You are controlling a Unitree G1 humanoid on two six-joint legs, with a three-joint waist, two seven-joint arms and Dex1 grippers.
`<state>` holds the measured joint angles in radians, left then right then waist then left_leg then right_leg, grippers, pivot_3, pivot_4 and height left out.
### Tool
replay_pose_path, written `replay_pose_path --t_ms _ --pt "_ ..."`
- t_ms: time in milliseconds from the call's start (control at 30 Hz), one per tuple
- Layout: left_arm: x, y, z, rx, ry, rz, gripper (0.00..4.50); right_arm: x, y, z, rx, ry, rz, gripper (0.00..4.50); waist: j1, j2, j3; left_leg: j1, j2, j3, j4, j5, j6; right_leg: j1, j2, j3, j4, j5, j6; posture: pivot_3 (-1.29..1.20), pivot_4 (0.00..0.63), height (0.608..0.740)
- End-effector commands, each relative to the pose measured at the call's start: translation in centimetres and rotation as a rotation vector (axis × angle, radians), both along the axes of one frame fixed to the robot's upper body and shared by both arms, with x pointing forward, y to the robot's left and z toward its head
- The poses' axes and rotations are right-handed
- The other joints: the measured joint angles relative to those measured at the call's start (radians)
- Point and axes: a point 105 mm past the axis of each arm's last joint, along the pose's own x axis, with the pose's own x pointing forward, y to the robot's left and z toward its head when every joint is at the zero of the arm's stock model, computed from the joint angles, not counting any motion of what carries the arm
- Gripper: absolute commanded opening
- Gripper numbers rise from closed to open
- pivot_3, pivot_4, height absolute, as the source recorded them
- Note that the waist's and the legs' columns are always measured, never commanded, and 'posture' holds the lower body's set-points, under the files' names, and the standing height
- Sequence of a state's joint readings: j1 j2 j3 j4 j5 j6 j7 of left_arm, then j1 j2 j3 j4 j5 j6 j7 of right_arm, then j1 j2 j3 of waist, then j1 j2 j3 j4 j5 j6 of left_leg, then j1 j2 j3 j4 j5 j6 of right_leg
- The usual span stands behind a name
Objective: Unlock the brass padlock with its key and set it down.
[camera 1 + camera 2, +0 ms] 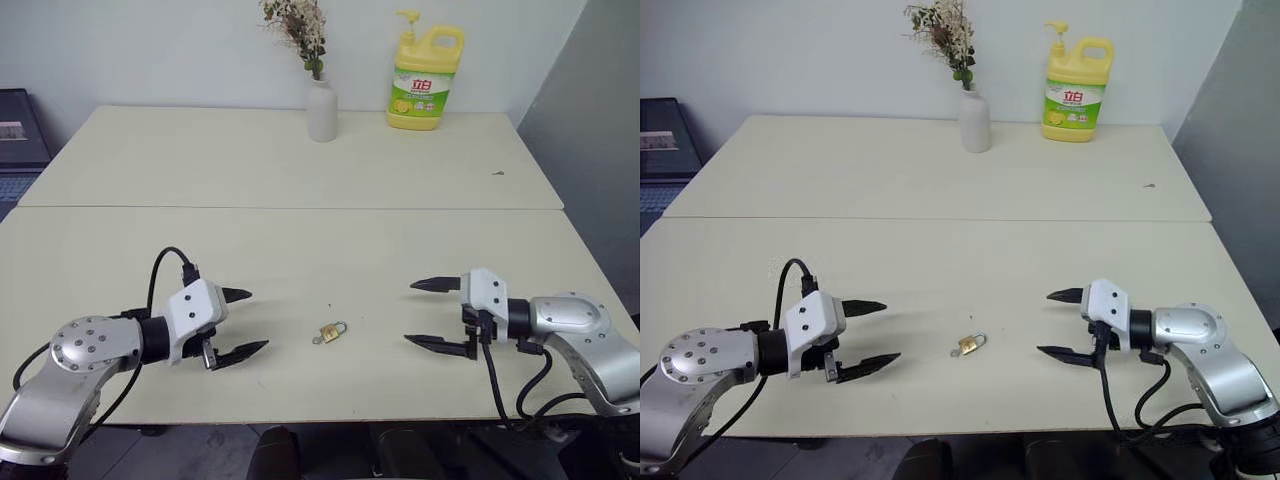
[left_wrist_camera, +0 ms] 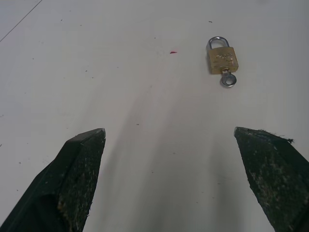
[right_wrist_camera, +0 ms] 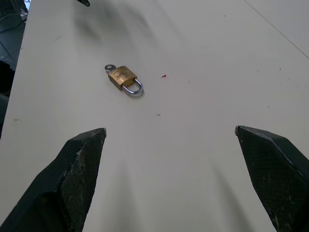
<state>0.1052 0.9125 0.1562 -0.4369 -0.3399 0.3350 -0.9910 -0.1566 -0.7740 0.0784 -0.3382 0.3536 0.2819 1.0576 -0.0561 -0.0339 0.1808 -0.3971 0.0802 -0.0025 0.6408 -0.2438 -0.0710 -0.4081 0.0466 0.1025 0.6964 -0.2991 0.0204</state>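
Small golden-brass rectangular padlock (image 1: 331, 331) with thin silver shackle lies flat on the pale cream surface (image 1: 300, 170), tiny silvery round-headed key (image 2: 228, 79) already seated in its keyway. Landmark: the padlock. Left gripper (image 1: 244, 322) sits to one side of it, right gripper (image 1: 437, 314) to the other, both pointing inward at it; neither touches. Fingers of both spread wide, holding nothing. Left looks slightly the nearer. Long axis runs roughly across between the two grippers, key end toward the left one, shackle end toward the right one. Shackle appears still closed; unlocking judged not yet begun. Well beyond the padlock: white vase (image 1: 321, 109) with dried sprigs, yellow detergent bottle (image 1: 424, 78), plain wall behind.
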Motion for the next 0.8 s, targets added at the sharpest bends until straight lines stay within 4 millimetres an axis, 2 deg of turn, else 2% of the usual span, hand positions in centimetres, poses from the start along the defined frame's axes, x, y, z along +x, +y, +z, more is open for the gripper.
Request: replay_pose_path --t_ms 33,400,533,800 --pt "-0.2 -0.8 1.2 -0.026 -0.068 -0.046 4.49 0.3 0.2 0.9 0.009 -0.035 0.005 4.5 0.0 0.0 0.0 0.0 0.0 0.0 0.0 0.0 0.0 0.0 0.0 0.0 0.0 0.0 0.0 0.0 0.15 0.74" --pt "-0.2 -1.3 1.2 -0.062 -0.083 -0.032 4.49 0.2 0.7 1.3 -0.006 -0.045 0.014 4.5 0.001 0.0 0.0 0.0 0.0 0.0 0.0 0.0 0.0 0.0 0.0 0.0 0.0 0.0 0.0 0.0 0.15 0.74" --pt "-1.1 -1.5 1.0 -0.066 -0.058 -0.092 4.49 0.0 1.0 1.4 -0.022 -0.051 0.04 4.5 0.0 0.0 0.0 0.0 0.0 0.0 0.001 0.0 0.0 0.0 0.0 0.0 0.001 0.0 0.0 0.0 0.15 0.74" --pt "-1.7 -0.5 0.5 -0.042 -0.055 -0.126 4.49 0.1 2.7 1.6 -0.014 0.01 0.094 4.5 0.0 0.0 0.0 0.0 0.0 0.0 0.002 0.0 0.0 0.0 0.0 0.0 0.001 0.0 0.0 0.0 0.15 0.74"
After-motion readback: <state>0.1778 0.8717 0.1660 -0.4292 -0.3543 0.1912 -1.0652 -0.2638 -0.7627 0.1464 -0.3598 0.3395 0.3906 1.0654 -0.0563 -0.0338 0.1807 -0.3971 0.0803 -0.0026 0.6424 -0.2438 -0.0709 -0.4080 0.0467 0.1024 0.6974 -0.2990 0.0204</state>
